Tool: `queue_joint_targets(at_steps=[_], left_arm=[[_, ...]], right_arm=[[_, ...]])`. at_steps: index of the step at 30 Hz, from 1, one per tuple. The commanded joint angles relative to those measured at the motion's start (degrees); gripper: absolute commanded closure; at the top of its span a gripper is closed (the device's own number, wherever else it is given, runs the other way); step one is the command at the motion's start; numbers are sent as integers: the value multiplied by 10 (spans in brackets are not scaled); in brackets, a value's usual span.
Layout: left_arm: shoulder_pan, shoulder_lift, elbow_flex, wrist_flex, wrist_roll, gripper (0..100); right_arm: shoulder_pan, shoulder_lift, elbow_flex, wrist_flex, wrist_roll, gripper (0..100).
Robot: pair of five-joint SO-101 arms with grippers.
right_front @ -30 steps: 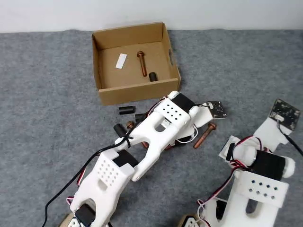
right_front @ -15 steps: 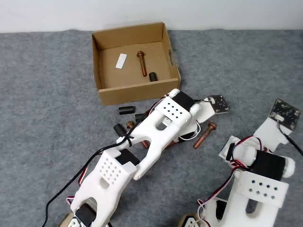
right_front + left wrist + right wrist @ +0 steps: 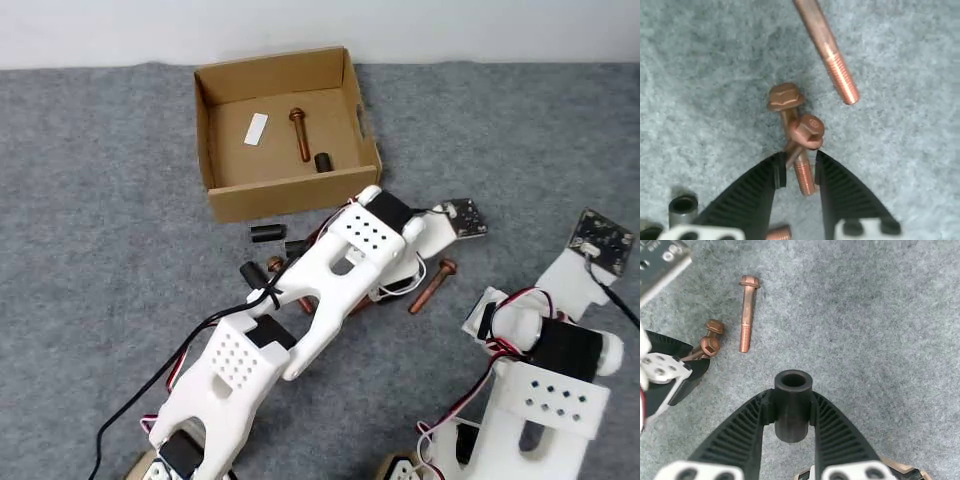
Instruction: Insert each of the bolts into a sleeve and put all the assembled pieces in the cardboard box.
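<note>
**A sleeve (image 3: 792,390) in the right pincer (image 3: 792,407), the left pincer (image 3: 799,164) narrow over crossed bolts (image 3: 810,131)**

The left pincer is set narrow around the shank of one of the two crossed bolts, near the middle of the worktop (image 3: 100,260). Small gaps are seen on both sides of the shank. The sleeve is gripped between the right pincer's fingers, toward the near right corner. A loose bolt (image 3: 432,286) is lying beside the left arm. The box (image 3: 290,196) is placed near the far edge, and one bolt (image 3: 300,135) and one more sleeve (image 3: 322,162) are lying in it.
</note>
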Motion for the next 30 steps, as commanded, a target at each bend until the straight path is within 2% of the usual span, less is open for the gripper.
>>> queue_joint_targets(at_steps=[1,6,12,30], left_arm=[[-2,-9,-58,29,3,892],[-2,-6,-73,33,2,891],[-2,-6,-25,18,-13,891],[-2,-6,53,-87,-18,897]], right_arm=[[2,-7,-4,-8,5,991],[2,-6,-4,-9,5,991],[2,-6,-4,-9,5,991],[2,-5,-4,-8,6,991]])
